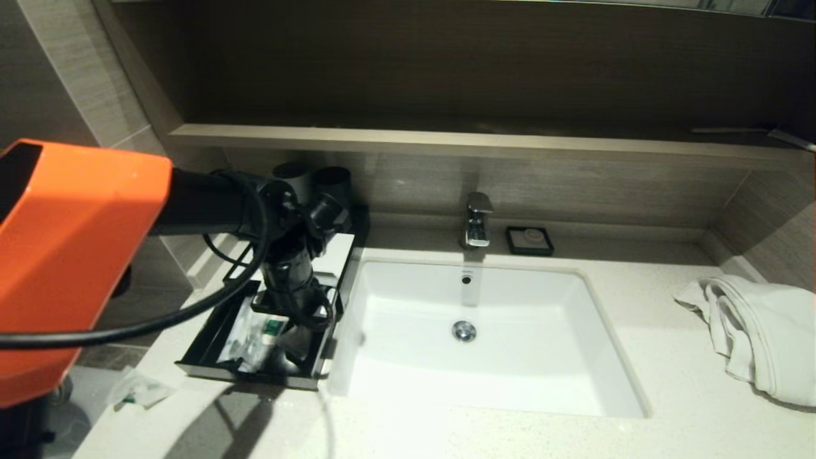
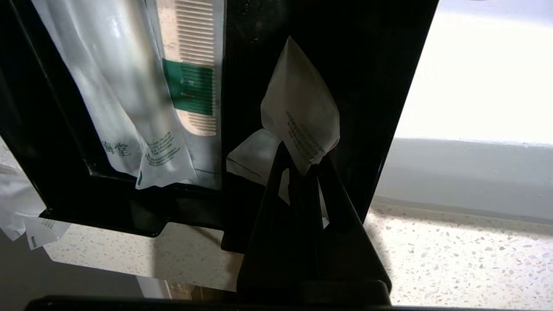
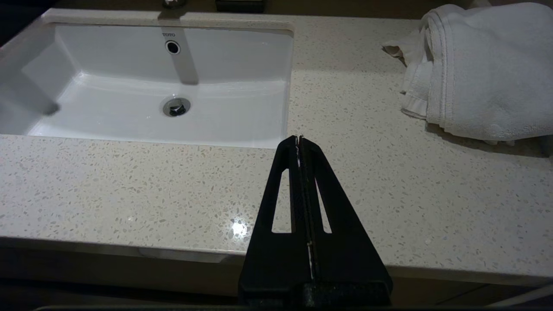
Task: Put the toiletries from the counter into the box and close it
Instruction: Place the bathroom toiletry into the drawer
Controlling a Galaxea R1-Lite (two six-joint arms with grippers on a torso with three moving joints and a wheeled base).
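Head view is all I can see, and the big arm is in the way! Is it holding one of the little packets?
Observer: Yes. The left wrist view shows the left gripper, fingers shut on a white sachet, over the open drawer.
Operator: What's in the other part of the drawer?
Observer: A packaged comb with a green band lies there, beside long white packets.
Operator: Where's the other arm?
Observer: The right wrist view shows the right gripper, fingers shut and empty, above the counter near the sink's front corner.
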